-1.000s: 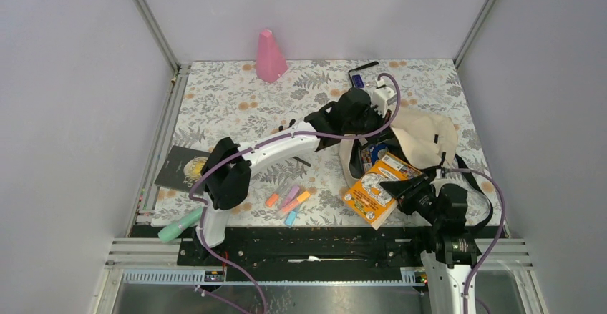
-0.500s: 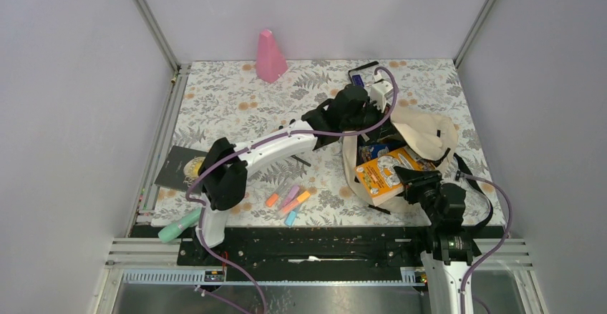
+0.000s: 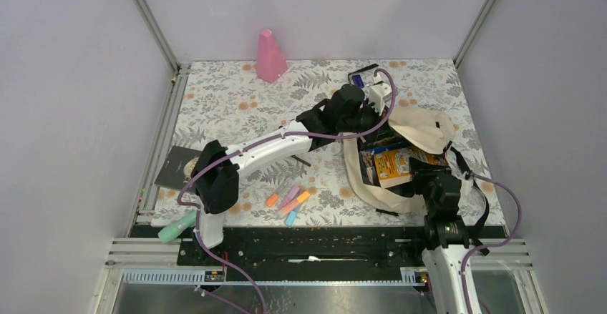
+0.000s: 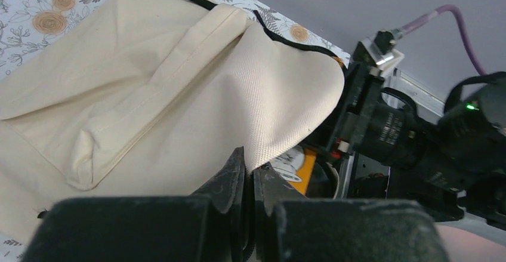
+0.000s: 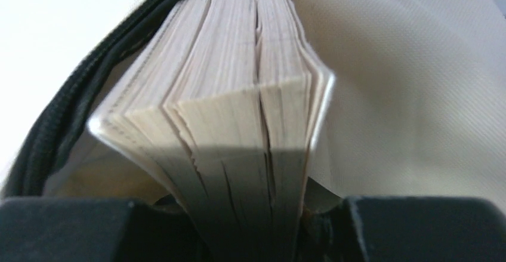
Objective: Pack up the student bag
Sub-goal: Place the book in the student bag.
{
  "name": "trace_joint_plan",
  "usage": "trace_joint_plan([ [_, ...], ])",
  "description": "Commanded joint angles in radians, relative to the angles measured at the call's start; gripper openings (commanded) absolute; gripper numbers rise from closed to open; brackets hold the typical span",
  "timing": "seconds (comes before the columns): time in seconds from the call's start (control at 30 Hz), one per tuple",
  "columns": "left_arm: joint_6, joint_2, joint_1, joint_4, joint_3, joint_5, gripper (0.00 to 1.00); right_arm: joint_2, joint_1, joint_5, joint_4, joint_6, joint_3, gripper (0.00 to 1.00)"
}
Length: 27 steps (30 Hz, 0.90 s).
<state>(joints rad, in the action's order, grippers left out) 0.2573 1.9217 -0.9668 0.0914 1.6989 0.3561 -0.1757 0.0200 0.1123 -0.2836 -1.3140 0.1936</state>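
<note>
The cream student bag (image 3: 422, 129) lies at the right of the table with its mouth open toward the near edge. My left gripper (image 3: 368, 122) is shut on the bag's upper fabric edge (image 4: 280, 136) and holds the mouth up. My right gripper (image 3: 424, 178) is shut on an orange book (image 3: 394, 165), which sits partly inside the bag's mouth. The right wrist view shows the book's page edges (image 5: 238, 131) between my jaws, with the bag's black zipper trim (image 5: 65, 113) at left and the cream lining (image 5: 417, 95) at right.
A black book (image 3: 177, 169) lies at the left edge. Several highlighters (image 3: 288, 201) lie near the front middle, and a green marker (image 3: 179, 224) at the front left. A pink cone (image 3: 270, 56) stands at the back. A small blue object (image 3: 357, 80) lies behind the bag.
My right gripper has pushed the orange book up and to the right, from outside the bag into its mouth. My left gripper has lifted the bag's edge slightly further back.
</note>
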Motion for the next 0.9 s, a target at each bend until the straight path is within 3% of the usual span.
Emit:
trace_joint_plan([
  [0.0,0.002,-0.073,0.005,-0.077,0.017,0.061,0.00,-0.166,0.004,0.064,0.365,-0.003,-0.017,0.00],
  [0.2,0.005,-0.049,0.005,-0.070,0.036,0.062,0.00,-0.366,-0.011,0.098,0.515,0.067,0.021,0.01],
  [0.3,0.023,-0.030,0.005,-0.074,0.053,0.073,0.00,-0.463,-0.061,0.112,0.609,0.080,0.006,0.07],
  [0.47,0.028,-0.018,0.005,-0.060,0.073,0.077,0.00,-0.570,-0.229,0.288,0.713,0.230,-0.002,0.23],
  [0.63,0.014,-0.026,0.014,-0.024,0.071,0.075,0.00,-0.672,-0.265,0.284,0.682,0.281,0.008,0.52],
  [0.77,0.005,-0.036,0.020,-0.007,0.055,0.071,0.00,-0.615,-0.264,0.303,0.594,0.274,0.002,0.74],
  [0.87,-0.005,-0.040,0.022,0.002,0.048,0.065,0.00,-0.538,-0.264,0.326,0.474,0.315,0.029,0.84],
])
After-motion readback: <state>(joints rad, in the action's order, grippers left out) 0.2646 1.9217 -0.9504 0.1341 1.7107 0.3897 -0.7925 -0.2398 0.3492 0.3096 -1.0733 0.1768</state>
